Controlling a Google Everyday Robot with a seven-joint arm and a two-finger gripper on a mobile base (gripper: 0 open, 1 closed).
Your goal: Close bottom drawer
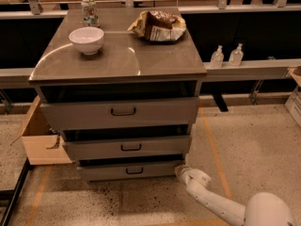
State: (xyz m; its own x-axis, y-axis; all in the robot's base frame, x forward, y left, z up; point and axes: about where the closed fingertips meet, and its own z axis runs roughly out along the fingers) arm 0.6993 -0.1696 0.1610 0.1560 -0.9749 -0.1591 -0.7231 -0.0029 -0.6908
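Grey cabinet top [117, 60]: white bowl [86, 39] at 10 o'clock, can [89, 11] at 11, crumpled chip bag [159, 26] at 1. On speckled floor [254, 140]: cardboard box [42, 140] at cabinet's 9 o'clock; gripper [182, 172] low at 5, just beside bottom drawer [131, 170].

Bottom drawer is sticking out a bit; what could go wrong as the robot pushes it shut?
The tool sits at the far right end of the bottom drawer front, away from its handle, so an off-centre push might skew and jam it. The middle drawer juts out just above; the arm could snag its corner.
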